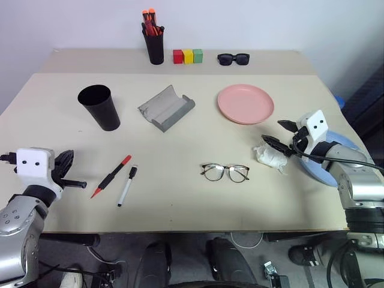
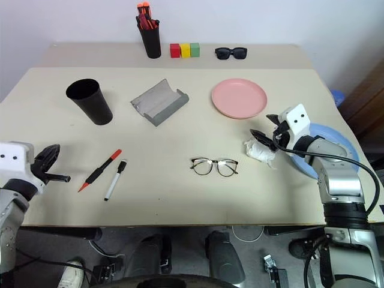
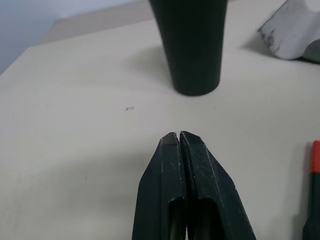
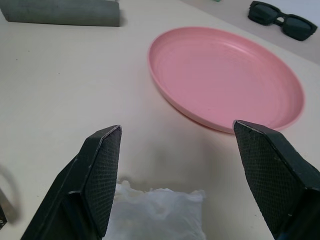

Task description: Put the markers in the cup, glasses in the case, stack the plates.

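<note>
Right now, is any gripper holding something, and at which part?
Nothing is held. The left gripper is shut on nothing above the table; the right gripper is open over a crumpled white tissue.

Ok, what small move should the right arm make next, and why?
Probably ease the right gripper forward to the pink plate. Its jaws stand open and empty above a crumpled tissue, pointing at that plate, and the blue plate lies unstacked under its arm.
</note>
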